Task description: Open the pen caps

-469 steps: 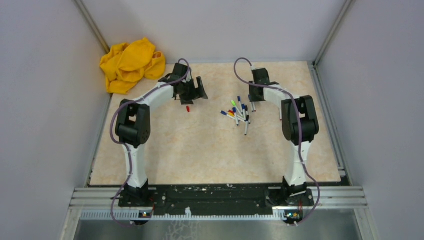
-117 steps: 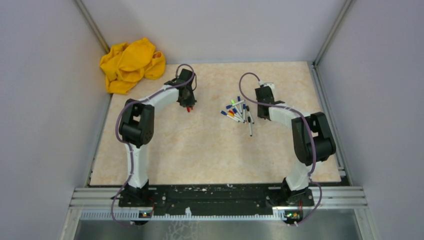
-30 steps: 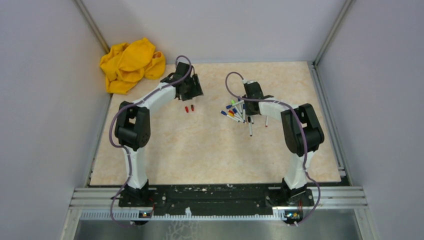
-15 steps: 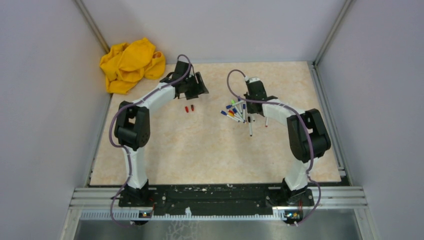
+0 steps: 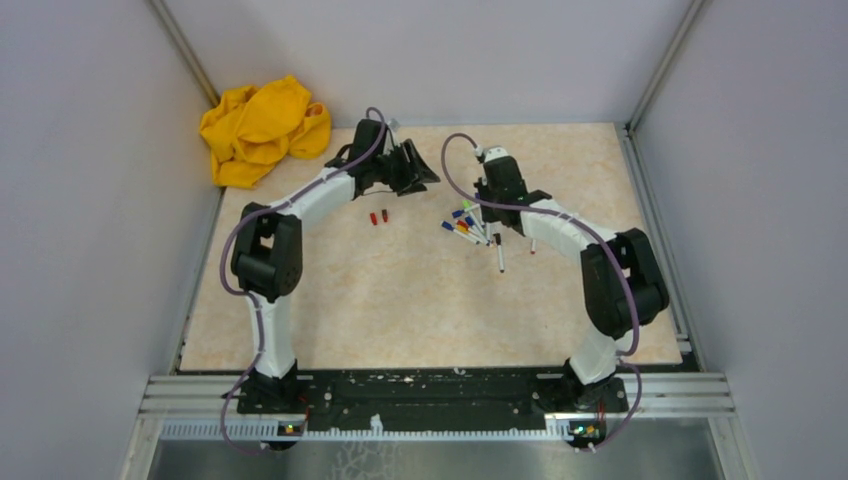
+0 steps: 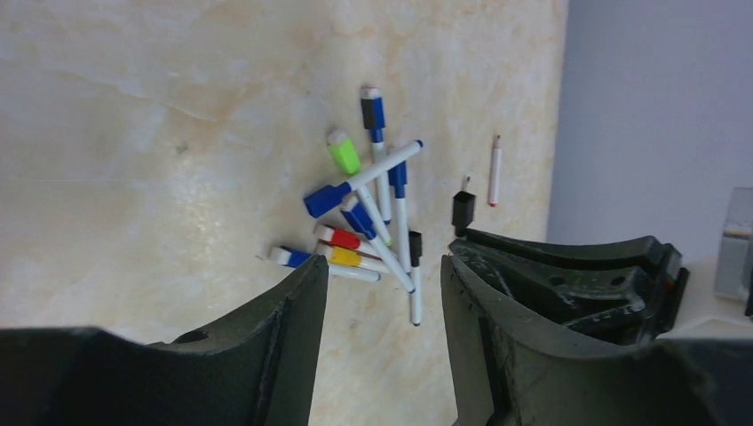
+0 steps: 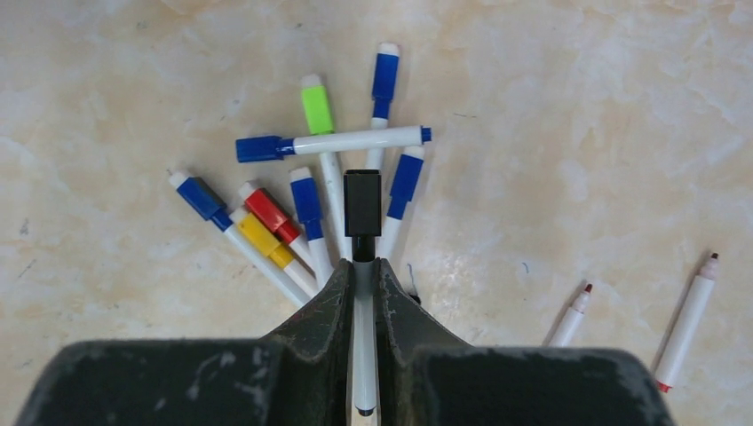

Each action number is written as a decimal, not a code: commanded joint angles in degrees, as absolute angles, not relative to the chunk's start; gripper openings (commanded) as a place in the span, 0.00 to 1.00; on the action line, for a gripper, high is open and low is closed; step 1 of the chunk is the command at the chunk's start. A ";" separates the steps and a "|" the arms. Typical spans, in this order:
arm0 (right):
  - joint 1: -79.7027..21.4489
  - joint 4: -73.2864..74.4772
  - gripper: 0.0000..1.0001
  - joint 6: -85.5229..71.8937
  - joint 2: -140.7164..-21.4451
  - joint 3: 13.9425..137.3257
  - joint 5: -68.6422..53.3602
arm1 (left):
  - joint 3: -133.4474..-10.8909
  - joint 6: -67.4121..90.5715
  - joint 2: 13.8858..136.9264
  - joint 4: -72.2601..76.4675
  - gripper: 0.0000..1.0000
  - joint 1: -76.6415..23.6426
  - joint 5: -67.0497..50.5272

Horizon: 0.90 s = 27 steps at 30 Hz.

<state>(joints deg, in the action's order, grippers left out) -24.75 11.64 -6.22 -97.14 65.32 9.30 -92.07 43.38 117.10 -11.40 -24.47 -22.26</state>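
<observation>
Two short red plastic pen caps (image 5: 378, 217) lie loose on the beige marbled surface (image 5: 330, 300), apart from the heap of capped pens (image 5: 468, 222). My left claw (image 5: 418, 168) hangs released, I judge to pull the black cap (image 7: 362, 202) off the thin white pen barrel (image 7: 363, 355) clenched in my right claw (image 7: 362, 266).

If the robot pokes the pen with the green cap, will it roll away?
Probably not far: the green-capped pen looks round and thin, so it likely rolls easily, but a blue-capped pen lies across its barrel and may stop it. It looks light and stiff.
</observation>
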 commanded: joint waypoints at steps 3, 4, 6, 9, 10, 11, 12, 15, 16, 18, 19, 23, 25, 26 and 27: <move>-27.05 9.05 0.00 -8.48 -95.01 69.33 4.56 | -92.17 50.77 119.53 -4.67 0.55 -26.25 -30.11; -27.53 8.95 0.00 -8.66 -95.26 69.67 4.19 | -92.66 51.06 120.06 -4.51 0.55 -26.70 -30.34; -28.34 8.88 0.00 -8.80 -96.02 70.51 3.87 | -93.81 51.54 121.03 -4.55 0.55 -27.54 -30.61; -29.28 8.78 0.00 -8.98 -96.78 71.59 3.56 | -95.01 52.19 122.11 -4.52 0.55 -28.47 -30.95; -29.42 8.58 0.00 -9.23 -96.77 71.77 3.10 | -95.23 52.33 122.49 -4.47 0.55 -28.62 -30.98; -29.53 8.30 0.00 -9.56 -96.87 71.92 2.33 | -95.27 52.50 122.67 -4.37 0.55 -28.85 -31.05; -29.54 8.01 0.00 -9.92 -96.90 72.08 1.54 | -95.21 52.67 122.83 -4.17 0.55 -28.93 -31.18; -29.75 7.82 0.00 -10.36 -97.37 72.90 0.62 | -94.74 53.68 123.21 -3.03 0.53 -29.12 -31.67; -29.83 7.83 0.00 -10.33 -97.58 73.16 0.62 | -94.48 54.04 123.28 -2.51 0.53 -29.16 -31.84; -29.90 7.89 0.00 -10.37 -98.04 73.50 0.53 | -94.08 54.52 123.21 -1.80 0.52 -29.26 -31.96; -29.95 7.81 0.00 -10.41 -98.12 73.53 0.53 | -93.98 54.57 123.12 -1.60 0.51 -29.39 -31.94; -30.17 7.45 0.00 -10.63 -98.57 73.73 0.20 | -93.61 54.91 123.15 -1.00 0.46 -29.53 -32.02; -30.23 7.39 0.00 -10.69 -98.77 73.79 0.18 | -93.23 55.08 123.22 -0.58 0.43 -29.52 -32.08; -30.23 7.48 0.00 -10.64 -98.80 73.82 0.18 | -93.06 55.10 123.29 -0.53 0.42 -29.53 -32.06; -30.23 7.54 0.00 -10.64 -98.87 73.83 0.18 | -92.88 55.17 123.29 -0.44 0.41 -29.50 -32.07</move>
<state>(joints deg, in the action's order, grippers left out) -29.50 9.50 -10.09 -98.21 70.91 0.86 -93.06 53.15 122.56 -2.55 -29.21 -31.16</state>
